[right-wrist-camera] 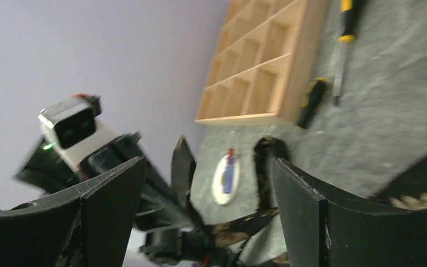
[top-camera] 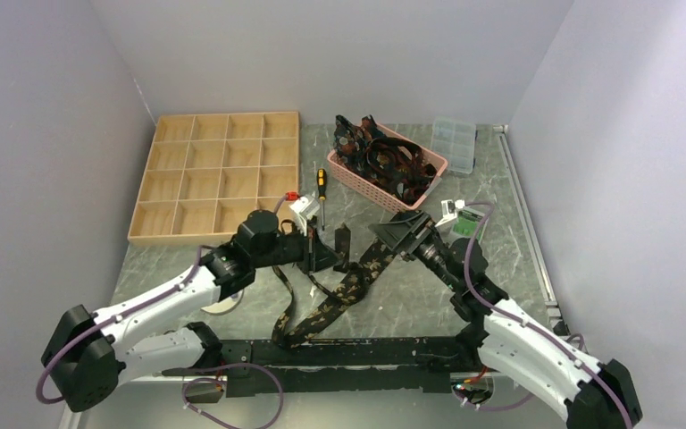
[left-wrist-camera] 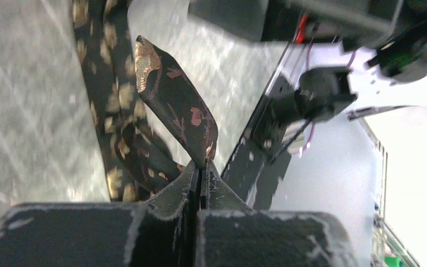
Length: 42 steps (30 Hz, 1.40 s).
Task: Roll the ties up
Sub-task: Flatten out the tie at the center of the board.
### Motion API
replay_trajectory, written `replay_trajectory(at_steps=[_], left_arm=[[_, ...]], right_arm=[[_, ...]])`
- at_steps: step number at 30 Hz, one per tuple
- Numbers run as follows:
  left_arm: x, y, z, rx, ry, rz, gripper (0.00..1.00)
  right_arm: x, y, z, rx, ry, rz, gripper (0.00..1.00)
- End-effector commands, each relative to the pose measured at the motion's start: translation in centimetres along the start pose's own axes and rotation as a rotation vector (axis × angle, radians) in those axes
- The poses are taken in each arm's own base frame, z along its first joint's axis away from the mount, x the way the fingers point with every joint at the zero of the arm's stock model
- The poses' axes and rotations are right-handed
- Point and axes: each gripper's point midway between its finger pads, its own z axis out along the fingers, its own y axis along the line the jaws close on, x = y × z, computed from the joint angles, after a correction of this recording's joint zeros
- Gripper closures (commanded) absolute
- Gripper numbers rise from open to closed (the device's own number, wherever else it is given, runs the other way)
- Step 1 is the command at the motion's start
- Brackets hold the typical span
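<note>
One black tie (top-camera: 339, 299) with tan-gold and coppery motifs winds over the worktop (top-camera: 411, 295) mid-frame, its pointed end pinched in the clenched left hand (left-wrist-camera: 200, 173); right hand (right-wrist-camera: 208, 164) spread wide, grasping nothing

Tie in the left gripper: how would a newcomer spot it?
Find the wooden grid tray at far left. In front, the left gripper pinches a long black patterned fabric necktie. Unlike the ties heaped in the pink plastic basket, it trails across the table.
</note>
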Motion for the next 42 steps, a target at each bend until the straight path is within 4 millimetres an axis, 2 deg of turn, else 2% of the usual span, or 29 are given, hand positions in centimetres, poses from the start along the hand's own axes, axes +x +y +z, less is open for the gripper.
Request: replay_trajectory(at_steps=[1, 6, 9, 12, 15, 21, 24, 27, 29, 31, 35, 37, 42], left_arm=[[5.4, 1.6, -2.8, -0.148, 0.284, -0.121, 0.97], [9.4, 1.4, -3.2, -0.132, 0.494, -0.264, 0.97], [10.3, 1.0, -3.1, -0.087, 0.527, -0.297, 0.97], [10.1, 0.3, -3.4, -0.071, 0.536, -0.307, 0.97], [10.2, -0.3, -4.2, -0.067, 0.551, -0.311, 0.97], [11.3, -1.9, -4.7, 0.045, 0.565, -0.373, 0.97], [12.2, -1.5, -4.2, 0.066, 0.571, -0.384, 0.97], [12.2, -1.0, -3.2, 0.064, 0.575, -0.396, 0.97], [12.2, -0.7, -2.9, 0.054, 0.589, -0.399, 0.97], [12.3, -0.4, -2.7, 0.040, 0.599, -0.390, 0.97], [12.2, 0.1, -2.2, 0.026, 0.625, -0.372, 0.97], [12.3, 0.4, -1.9, 0.023, 0.630, -0.364, 0.97], [12.6, 0.8, -1.4, 0.024, 0.636, -0.362, 0.97]], right_arm=[[-0.8, -7.2, -2.0, 0.383, 0.003, -0.189, 0.13], [0.0, -12.6, -3.2, 0.608, 0.043, -0.231, 0.18], [0.8, -15.4, -3.8, 0.711, 0.069, -0.217, 0.21], [1.9, -17.0, -4.1, 0.753, 0.109, -0.204, 0.24], [3.1, -17.2, -3.7, 0.725, 0.165, -0.207, 0.28], [5.8, -15.7, -2.2, 0.631, 0.297, -0.285, 0.31], [6.9, -14.5, -1.1, 0.570, 0.325, -0.349, 0.36], [7.2, -14.4, -0.2, 0.569, 0.349, -0.386, 0.46], [7.0, -14.6, 0.1, 0.579, 0.347, -0.405, 0.49], [6.9, -15.5, -0.3, 0.630, 0.338, -0.394, 0.49], [4.3, -17.7, -2.8, 0.704, 0.188, -0.227, 0.36], [2.9, -18.3, -3.4, 0.732, 0.124, -0.172, 0.32], [0.8, -18.6, -2.2, 0.786, 0.059, -0.134, 0.28]])
